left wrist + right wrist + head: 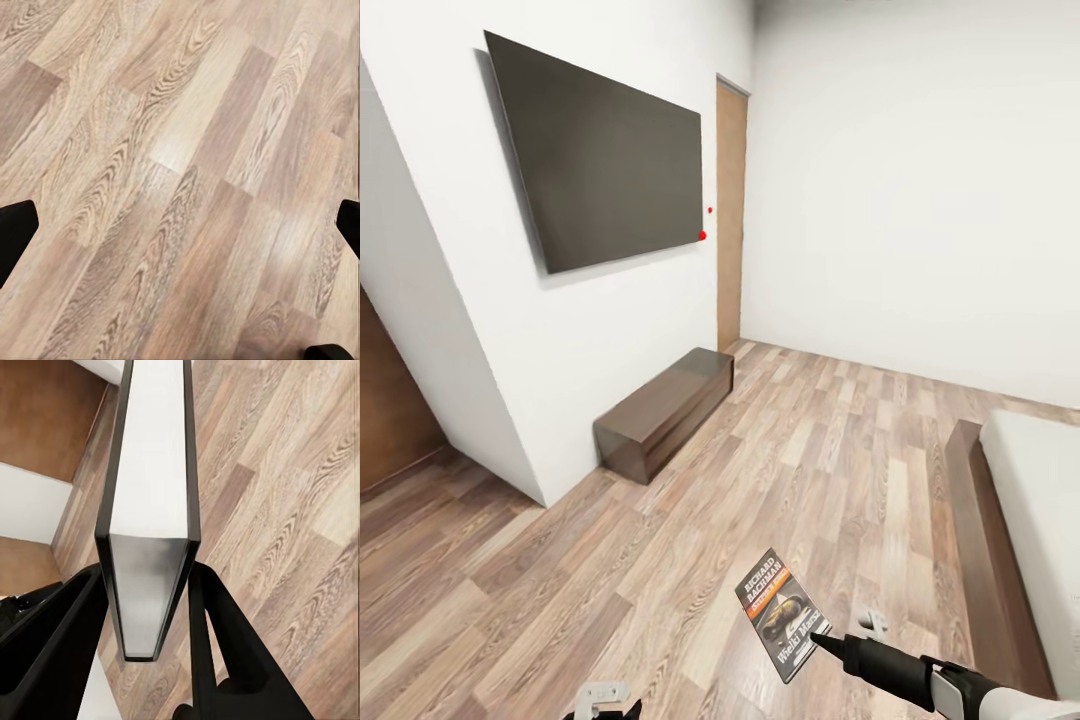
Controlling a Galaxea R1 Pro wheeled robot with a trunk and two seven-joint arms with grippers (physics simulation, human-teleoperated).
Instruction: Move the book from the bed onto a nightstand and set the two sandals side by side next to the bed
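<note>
Above the plank floor (660, 560), the right pincer (822, 640) is clenching the book (780, 612) edge-on, near the bed (1000, 520); the left pincer (180, 225) is hanging released over bare planks.

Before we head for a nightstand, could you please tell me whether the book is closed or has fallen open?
Closed: the book shows its page block flat between both covers, clamped in the right pincer.

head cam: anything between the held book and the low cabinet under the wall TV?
Nothing: in the head view only bare wood-plank floor lies between the book in the right gripper and the low cabinet.
</note>
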